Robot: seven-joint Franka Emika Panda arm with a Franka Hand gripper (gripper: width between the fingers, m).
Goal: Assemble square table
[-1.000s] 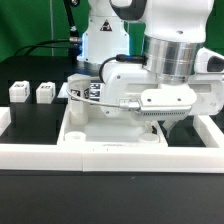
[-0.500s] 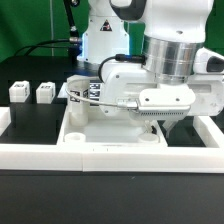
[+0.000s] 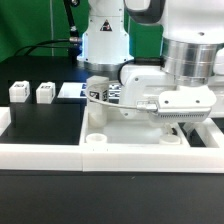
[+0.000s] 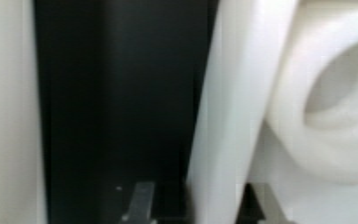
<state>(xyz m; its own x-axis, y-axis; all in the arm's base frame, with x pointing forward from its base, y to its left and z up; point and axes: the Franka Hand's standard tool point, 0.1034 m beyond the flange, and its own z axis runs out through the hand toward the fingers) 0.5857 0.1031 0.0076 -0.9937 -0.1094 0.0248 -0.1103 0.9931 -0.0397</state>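
1. The tabletop (image 3: 120, 128) is the only container-ish thing here. It's the white tray, open side up, sitting at the front edge of the surface (image 3: 40, 120), right behind the low border wall (image 3: 60, 155).
2. Inside it, one leg (image 3: 97, 90) stands upright at the tray's far corner on the exterior view's left, tag facing the camera. The near corner on that side is just an empty hole (image 3: 95, 139).
3. The jaws are pinched nearly shut on the tabletop's thin side wall. In my wrist feed that wall (image 4: 226, 100) runs straight up between the two fingertips, with a rounded white socket (image 4: 327, 110) just beside it. It's all pretty blurry.
4. Two loose legs (image 3: 18, 92) (image 3: 44, 93) sit side by side toward the surface's edge on the exterior view's left, well apart from the tray.
5. The marker board (image 3: 70, 90) lies flat near the back edge, partly behind the standing leg.
6. The arm (image 3: 190, 60) blocks my view of the tray's far corner on the exterior view's right, so I can't tell what's in that corner.
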